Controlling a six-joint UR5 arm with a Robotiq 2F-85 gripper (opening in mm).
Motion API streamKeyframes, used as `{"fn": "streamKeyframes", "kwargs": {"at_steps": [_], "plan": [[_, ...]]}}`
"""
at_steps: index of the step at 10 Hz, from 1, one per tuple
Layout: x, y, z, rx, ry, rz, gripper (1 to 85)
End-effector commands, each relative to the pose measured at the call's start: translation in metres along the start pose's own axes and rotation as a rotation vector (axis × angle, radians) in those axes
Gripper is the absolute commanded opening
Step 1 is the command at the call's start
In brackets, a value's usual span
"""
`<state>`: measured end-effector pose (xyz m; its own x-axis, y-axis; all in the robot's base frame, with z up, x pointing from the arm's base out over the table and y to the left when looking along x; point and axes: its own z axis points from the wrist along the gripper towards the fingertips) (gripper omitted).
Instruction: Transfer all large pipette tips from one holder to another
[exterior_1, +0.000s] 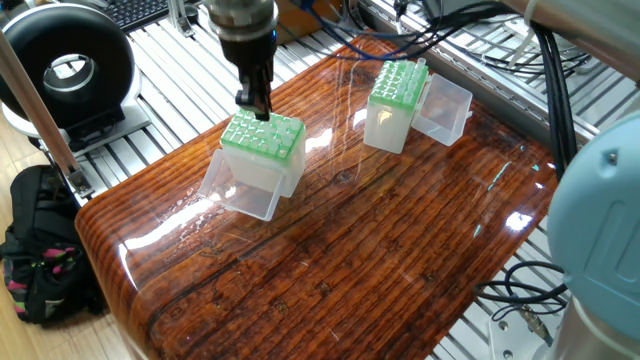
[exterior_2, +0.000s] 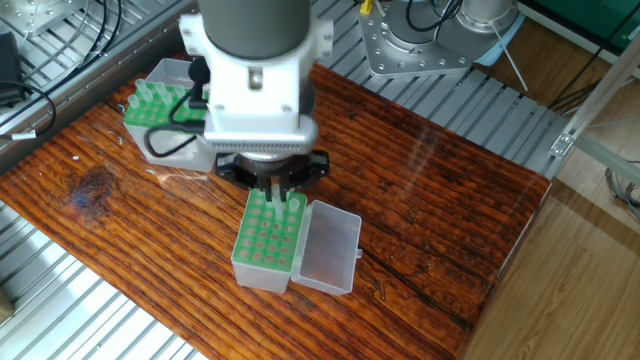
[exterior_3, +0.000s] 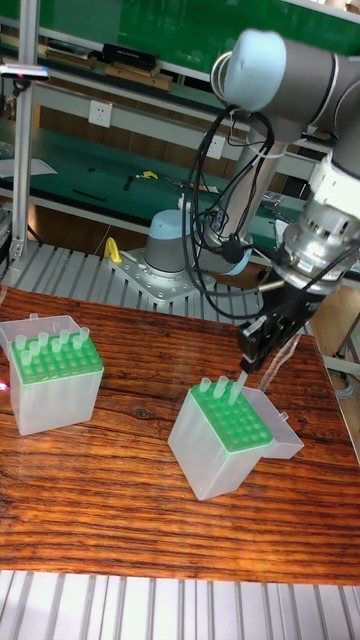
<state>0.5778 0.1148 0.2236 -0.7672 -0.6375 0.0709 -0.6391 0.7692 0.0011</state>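
Over near box (exterior_3: 228, 438) back edge, gripper (exterior_3: 252, 367) hangs, jaws clamped on tip (exterior_3: 241, 382), its lower end at green top. Box upright but askew on tabletop (exterior_1: 380, 250), lid open beside. Far box (exterior_3: 52, 372) upright, well apart, more tips (exterior_3: 40, 345) standing inside.

Green-topped boxes (exterior_1: 262, 138), striped reddish-brown table (exterior_1: 380, 250)
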Motion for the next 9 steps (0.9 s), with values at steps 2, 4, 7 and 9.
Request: {"fn": "streamKeyframes", "kwargs": {"at_steps": [2, 4, 7, 9], "plan": [[0.003, 0.001, -0.024, -0.032, -0.001, -0.004, 13.7], [0.007, -0.007, -0.032, -0.027, 0.003, -0.011, 13.7], [0.016, -0.016, -0.047, -0.044, 0.004, -0.024, 13.7], [0.017, -0.018, -0.05, -0.05, -0.008, -0.016, 13.7]]}}
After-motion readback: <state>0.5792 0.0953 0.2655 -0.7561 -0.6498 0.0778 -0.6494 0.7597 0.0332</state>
